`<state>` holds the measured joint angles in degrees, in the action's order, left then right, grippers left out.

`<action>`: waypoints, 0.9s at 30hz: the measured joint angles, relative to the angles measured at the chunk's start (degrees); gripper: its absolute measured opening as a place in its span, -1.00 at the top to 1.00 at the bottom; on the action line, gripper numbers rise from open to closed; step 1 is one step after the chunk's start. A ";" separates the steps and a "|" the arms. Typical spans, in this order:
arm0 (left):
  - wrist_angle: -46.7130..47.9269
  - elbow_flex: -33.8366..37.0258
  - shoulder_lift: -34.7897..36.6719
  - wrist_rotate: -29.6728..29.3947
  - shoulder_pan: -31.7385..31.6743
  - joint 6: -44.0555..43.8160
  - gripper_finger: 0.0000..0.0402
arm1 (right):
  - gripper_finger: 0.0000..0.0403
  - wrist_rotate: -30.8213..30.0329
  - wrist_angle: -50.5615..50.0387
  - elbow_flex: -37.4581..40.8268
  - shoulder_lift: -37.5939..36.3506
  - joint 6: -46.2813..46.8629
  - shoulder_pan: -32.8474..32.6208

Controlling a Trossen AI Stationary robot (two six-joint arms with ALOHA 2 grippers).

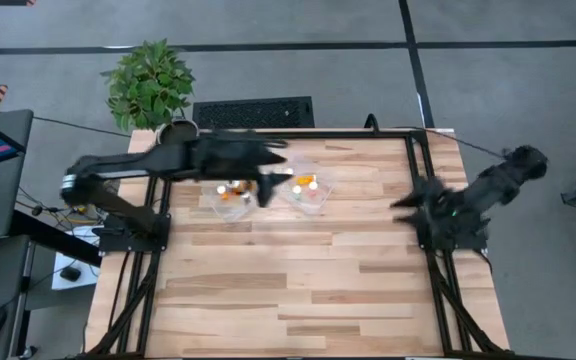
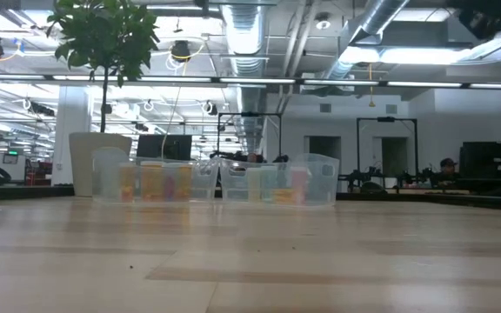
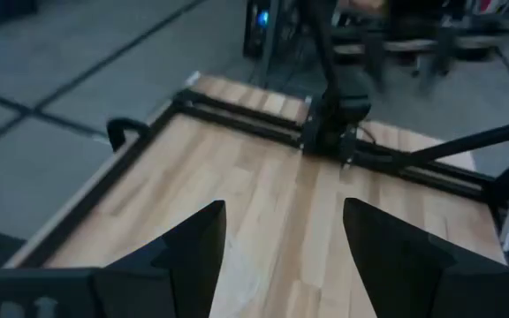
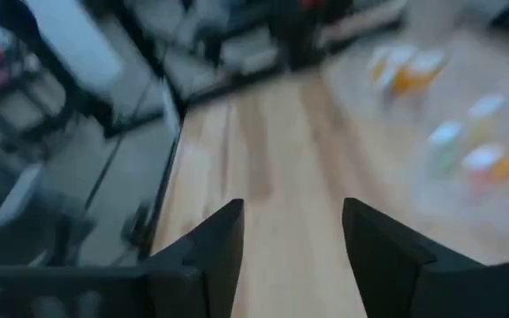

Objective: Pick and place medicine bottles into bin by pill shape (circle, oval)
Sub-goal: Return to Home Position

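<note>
Homing step, sort looks done: medicine bottles [image 1: 230, 192] sit in the two clear bins [image 2: 320, 178] at far centre, left gripper [image 3: 281, 216] hangs above them, fingers apart and empty, right gripper [image 4: 290, 216] at right edge, likewise apart; next, lift left clear of the bins and retract.

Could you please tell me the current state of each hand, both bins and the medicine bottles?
left hand: open, empty.
right hand: open, empty.
left bin: upright, holding bottles.
right bin: upright, holding bottles.
medicine bottles: capped, inside the two bins, most upright, an orange one in the right bin on its side.
</note>
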<state>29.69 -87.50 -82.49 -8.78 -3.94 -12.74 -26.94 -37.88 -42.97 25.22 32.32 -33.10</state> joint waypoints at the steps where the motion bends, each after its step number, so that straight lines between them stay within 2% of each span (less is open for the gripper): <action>1: 0.10 1.35 2.67 0.00 -0.07 0.74 -0.11 | 0.00 -1.17 -0.18 0.02 -3.25 -2.36 1.57; 4: 0.02 7.90 11.41 -0.61 -0.05 1.36 -0.11 | 0.00 -3.42 -1.56 0.07 -14.21 -6.00 5.67; 8: -3.67 21.87 23.82 -1.84 -0.07 -1.32 -0.11 | 0.00 -7.15 -0.93 2.21 -25.21 -8.42 9.50; 10: -9.51 30.01 29.99 -2.00 -0.03 -3.60 -0.11 | 0.00 -8.35 -1.62 2.47 -24.71 -9.20 10.78; 12: -15.32 38.55 35.53 -2.11 0.01 -6.30 -0.11 | 0.00 -5.91 -2.82 2.21 -24.34 -9.27 12.55; 14: -22.27 46.48 41.48 -2.21 0.07 -8.38 -0.11 | 0.00 -5.37 0.82 4.26 -22.05 -9.88 12.77; 16: -26.98 54.01 45.20 -2.84 0.07 -10.33 -0.11 | 0.00 -4.41 0.08 7.43 -21.22 -9.51 12.97; 19: -32.36 62.87 51.29 -3.11 0.04 -12.83 -0.11 | 0.00 -4.82 8.00 11.76 -21.78 -7.14 12.98; 21: -36.12 66.81 54.04 -3.02 0.08 -13.80 -0.11 | 0.00 -4.79 9.95 15.48 -22.15 -5.48 13.03; 27: -35.45 74.30 61.97 -3.03 -0.03 -14.76 -0.11 | 0.00 -6.40 22.30 27.21 -22.96 -0.56 13.03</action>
<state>-5.76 -13.20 -20.53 -11.81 -3.97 -27.50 -33.34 -15.57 -15.76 2.25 31.76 -20.06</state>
